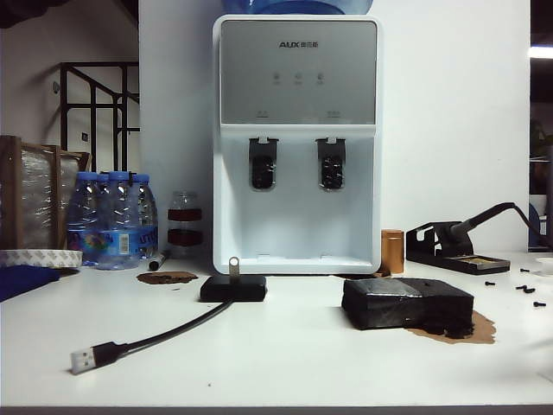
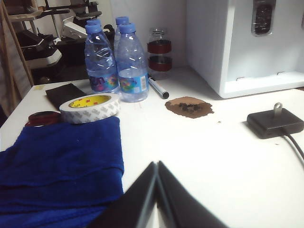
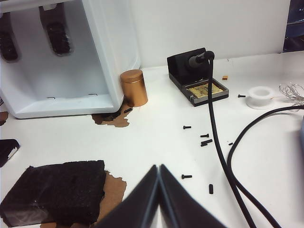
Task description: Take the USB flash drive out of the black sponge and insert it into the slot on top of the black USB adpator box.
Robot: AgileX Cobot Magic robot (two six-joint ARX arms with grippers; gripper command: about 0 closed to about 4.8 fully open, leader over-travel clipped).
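USB flash drive [image 1: 233, 266] upright in black USB adpator box [image 1: 233, 288], centre-left of exterior frame; black sponge [image 1: 406, 303] centre-right, apart. Left gripper [image 2: 157, 164] and right gripper [image 3: 158, 167]: jaws pressed together, empty.

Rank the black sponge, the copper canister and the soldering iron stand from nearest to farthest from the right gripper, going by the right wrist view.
From the shut right gripper:
1. Black sponge: on the table right beside the fingertips.
2. Copper canister: farther out, at the water dispenser's corner.
3. Soldering iron stand: farthest, back near the wall.
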